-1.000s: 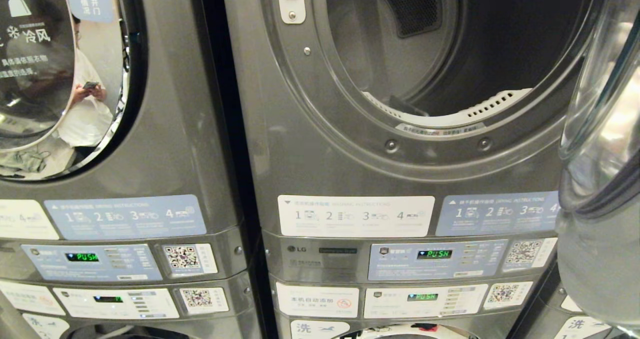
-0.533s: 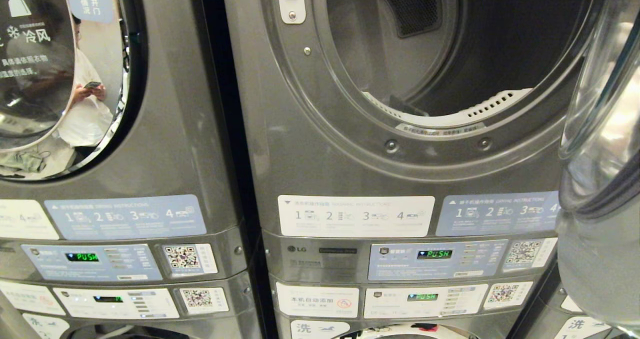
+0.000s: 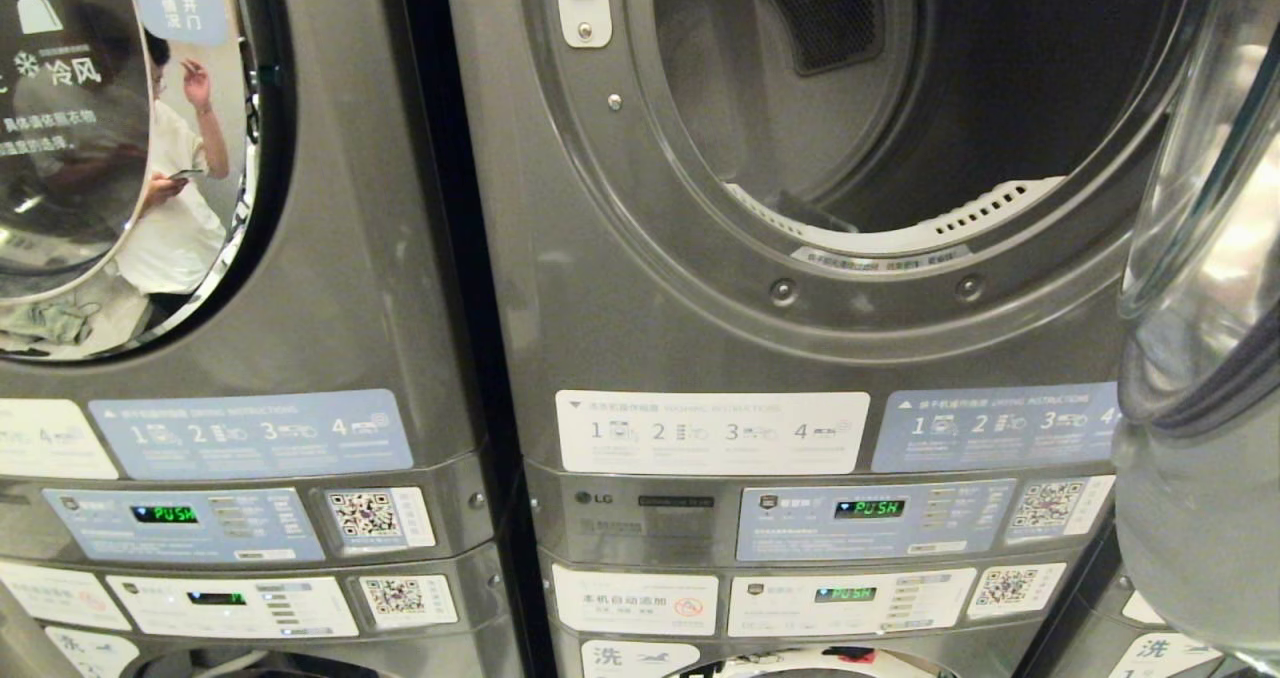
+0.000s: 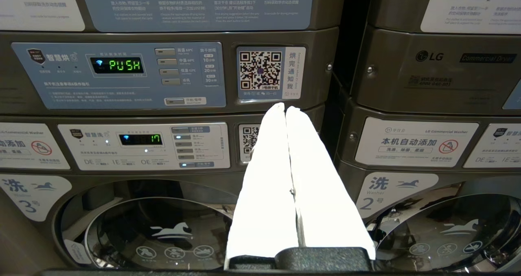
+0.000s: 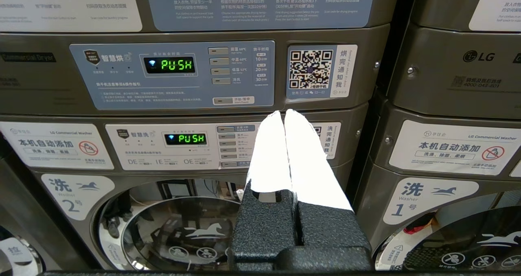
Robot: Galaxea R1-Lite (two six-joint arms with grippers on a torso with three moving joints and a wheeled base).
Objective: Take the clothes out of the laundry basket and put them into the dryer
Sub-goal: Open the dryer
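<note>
The grey dryer fills the middle of the head view, its round drum mouth dark and empty of clothes. Its glass door hangs swung out at the right edge. The clothes and the laundry basket are out of view. Neither arm shows in the head view. My left gripper is shut and empty, pointing level at the control panels of the left stack. My right gripper is also shut and empty, facing the panel below the open dryer.
A second stacked machine stands to the left, door closed; its glass reflects a person. Washers with round doors sit underneath. A third stack stands to the right.
The person reflected in the left machine's door has raised one hand. The arms and the camera have not moved.
</note>
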